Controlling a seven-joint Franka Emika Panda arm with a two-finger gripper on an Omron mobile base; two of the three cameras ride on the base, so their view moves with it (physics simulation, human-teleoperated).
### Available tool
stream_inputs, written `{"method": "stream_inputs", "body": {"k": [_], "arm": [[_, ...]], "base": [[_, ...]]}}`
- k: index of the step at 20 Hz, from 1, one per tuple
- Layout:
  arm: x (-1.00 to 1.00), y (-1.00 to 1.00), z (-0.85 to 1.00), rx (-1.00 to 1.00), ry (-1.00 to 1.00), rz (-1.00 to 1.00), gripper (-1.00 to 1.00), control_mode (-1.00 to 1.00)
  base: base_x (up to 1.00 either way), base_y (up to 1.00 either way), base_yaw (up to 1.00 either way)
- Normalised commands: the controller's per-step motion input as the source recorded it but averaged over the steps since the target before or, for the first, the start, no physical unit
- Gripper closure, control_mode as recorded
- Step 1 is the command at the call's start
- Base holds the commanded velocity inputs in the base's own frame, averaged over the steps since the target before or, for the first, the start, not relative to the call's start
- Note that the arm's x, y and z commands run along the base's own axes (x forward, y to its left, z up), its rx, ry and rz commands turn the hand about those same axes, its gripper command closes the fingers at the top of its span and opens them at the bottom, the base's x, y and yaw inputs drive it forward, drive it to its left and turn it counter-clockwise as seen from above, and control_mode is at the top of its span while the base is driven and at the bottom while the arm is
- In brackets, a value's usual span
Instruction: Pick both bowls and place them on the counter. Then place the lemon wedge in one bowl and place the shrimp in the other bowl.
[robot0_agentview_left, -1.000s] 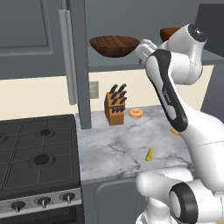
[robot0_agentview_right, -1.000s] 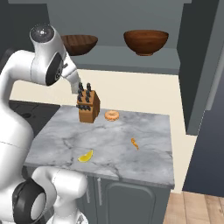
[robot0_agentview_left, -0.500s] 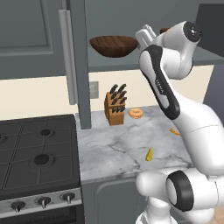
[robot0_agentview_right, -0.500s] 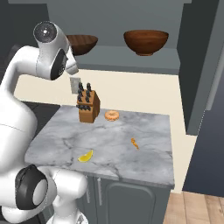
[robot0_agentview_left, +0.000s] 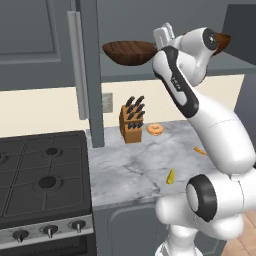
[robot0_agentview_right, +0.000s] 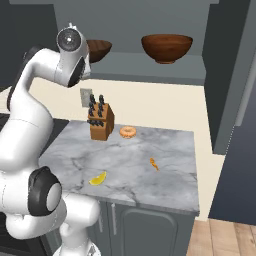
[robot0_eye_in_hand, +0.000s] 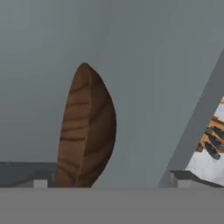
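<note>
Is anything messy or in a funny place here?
Food lies bare on the counter: a lemon wedge, a shrimp and a donut. Both bowls sit upright on the shelf; nothing is spilled or broken.

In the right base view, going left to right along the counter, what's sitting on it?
Lemon wedge → knife block → donut → shrimp.
</note>
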Motion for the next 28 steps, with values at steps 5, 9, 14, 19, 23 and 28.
{"method": "stream_inputs", "body": {"k": [5, 9, 14, 19, 23, 28], "arm": [[0.43, 0.08, 0.01, 0.06, 0.00, 0.01, -1.00, -1.00], [0.43, 0.12, 0.00, 0.00, 0.00, 0.00, -1.00, -1.00], [0.35, 0.05, 0.00, 0.00, 0.03, 0.00, -1.00, -1.00], [0.17, 0.01, -0.02, 0.00, 0.04, 0.02, -1.00, -1.00], [0.15, 0.07, -0.01, 0.00, 0.02, 0.03, 1.00, -1.00], [0.11, 0.08, -0.10, 0.00, 0.05, 0.03, 1.00, -1.00]], "base": [[0.00, 0.00, 0.00], [0.00, 0.00, 0.00], [0.00, 0.00, 0.00], [0.00, 0.00, 0.00], [0.00, 0.00, 0.00], [0.00, 0.00, 0.00]]}}
